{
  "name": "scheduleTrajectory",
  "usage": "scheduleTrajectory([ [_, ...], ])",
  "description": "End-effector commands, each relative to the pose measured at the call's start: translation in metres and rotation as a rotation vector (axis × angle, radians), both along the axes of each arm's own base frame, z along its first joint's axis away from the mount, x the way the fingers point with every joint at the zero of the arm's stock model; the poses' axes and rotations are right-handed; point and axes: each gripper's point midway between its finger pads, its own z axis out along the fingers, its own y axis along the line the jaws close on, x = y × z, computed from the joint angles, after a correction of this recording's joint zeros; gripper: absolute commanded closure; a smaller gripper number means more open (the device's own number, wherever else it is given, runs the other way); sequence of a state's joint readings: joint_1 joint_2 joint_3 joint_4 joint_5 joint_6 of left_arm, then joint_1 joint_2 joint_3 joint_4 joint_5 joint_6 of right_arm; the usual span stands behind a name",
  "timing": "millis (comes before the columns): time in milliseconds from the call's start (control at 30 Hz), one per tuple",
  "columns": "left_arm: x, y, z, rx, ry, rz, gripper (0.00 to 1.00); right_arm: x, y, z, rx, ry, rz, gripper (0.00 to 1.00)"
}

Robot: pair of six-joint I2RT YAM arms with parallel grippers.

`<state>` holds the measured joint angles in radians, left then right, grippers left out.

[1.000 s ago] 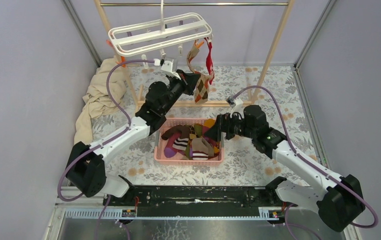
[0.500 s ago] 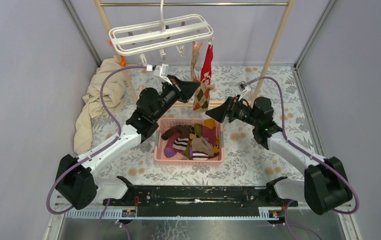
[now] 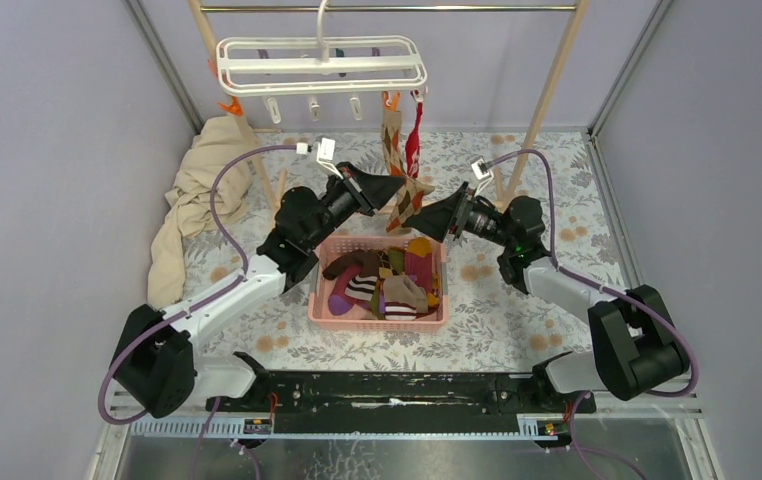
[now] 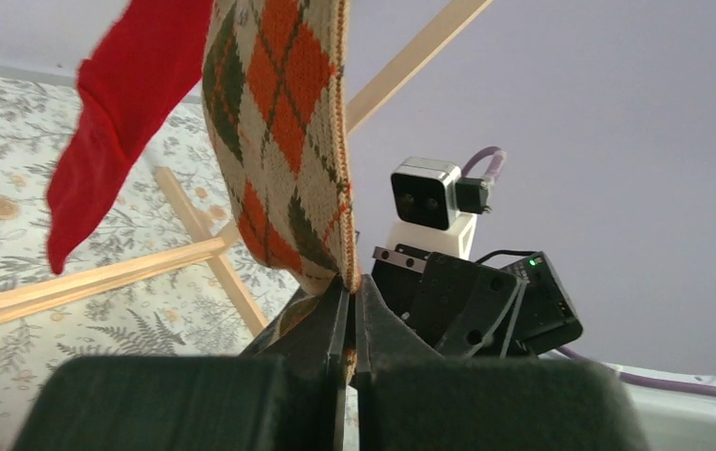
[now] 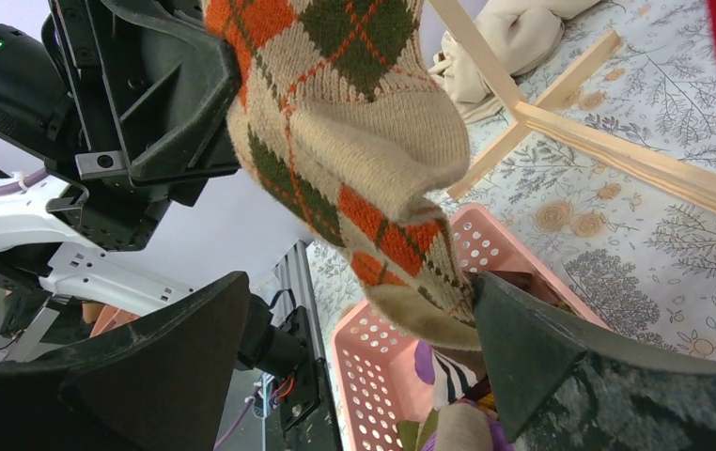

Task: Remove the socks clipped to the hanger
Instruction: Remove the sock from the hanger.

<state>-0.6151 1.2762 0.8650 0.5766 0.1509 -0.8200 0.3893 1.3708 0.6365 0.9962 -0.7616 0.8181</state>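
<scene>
White plastic hanger (image 3: 267, 66) hangs off the rail (image 3: 387, 8) up top, with just 2 socks clipped at its right end: an argyle sock (image 3: 397, 180) and a red sock (image 3: 414, 135).

The left arm (image 3: 247, 280) is stretched up and forward beside the pink basket (image 3: 315, 300). The left fingers (image 3: 392, 186) are pinched tight on the argyle sock's lower edge – its wrist view shows the knit caught right between the closed tips.

The right arm (image 3: 577, 290) reaches in from the other side, high over the tabletop (image 3: 517, 310), with the right fingers (image 3: 427, 220) spread wide. Only its own wrist view shows the sock's toe dangling between those 2 fingers – can't tell if it touches either one.

The other socks (image 3: 382, 285) are heaped in the basket.
</scene>
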Motion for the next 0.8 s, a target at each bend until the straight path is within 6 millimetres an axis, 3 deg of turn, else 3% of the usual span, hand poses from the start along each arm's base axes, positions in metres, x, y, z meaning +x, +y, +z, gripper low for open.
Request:
scheduleTrajectory([
  [0, -0.009, -0.006, 0.019, -0.119, -0.038, -0.071, 0.95, -0.001, 0.001, 0.015, 0.038, -0.064, 0.023, 0.06],
  [200, -0.01, -0.006, 0.018, -0.132, -0.029, -0.079, 0.95, -0.003, 0.002, 0.025, 0.062, -0.067, 0.037, 0.16],
  [367, -0.009, -0.005, 0.015, -0.124, -0.024, -0.07, 0.95, -0.011, 0.003, 0.042, 0.09, -0.097, 0.081, 0.38],
  [633, -0.006, -0.001, 0.009, -0.083, -0.018, -0.038, 0.96, -0.019, 0.002, 0.061, 0.103, -0.125, 0.096, 0.66],
  [767, -0.005, -0.001, 0.007, -0.072, -0.017, -0.032, 0.96, -0.022, 0.002, 0.068, 0.114, -0.132, 0.106, 0.75],
])
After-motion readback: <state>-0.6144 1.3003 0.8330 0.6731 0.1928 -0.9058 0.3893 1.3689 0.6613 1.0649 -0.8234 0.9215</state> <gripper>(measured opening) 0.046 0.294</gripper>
